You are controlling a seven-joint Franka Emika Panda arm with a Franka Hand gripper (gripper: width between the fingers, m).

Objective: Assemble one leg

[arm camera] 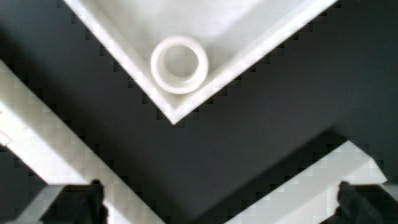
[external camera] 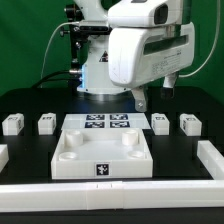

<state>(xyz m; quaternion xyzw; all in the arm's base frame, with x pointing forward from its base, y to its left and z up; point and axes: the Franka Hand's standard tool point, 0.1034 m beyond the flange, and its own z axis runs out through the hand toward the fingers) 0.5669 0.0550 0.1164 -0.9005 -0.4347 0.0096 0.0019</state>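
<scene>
No leg in hand yet; I'm at the approach step.
On the black counter (external camera: pixel 30 150) sits the white tray part (external camera: pixel 100 160). My tool (arm camera: pixel 210 202) hangs above the counter beside it, jaws wide apart and empty. Next I need to reach the leg (external camera: pixel 160 123), standing just beside the marker board (external camera: pixel 108 123) on the exterior view's right.

You have: tray part (external camera: pixel 75 168) front centre; marker board (external camera: pixel 107 123) just behind it; two legs (external camera: pixel 46 123) at the exterior view's left of the board, two legs (external camera: pixel 160 123) at its right.

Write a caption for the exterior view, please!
Open gripper hovers above the black table; four legs flank the marker board and white tray part.
</scene>
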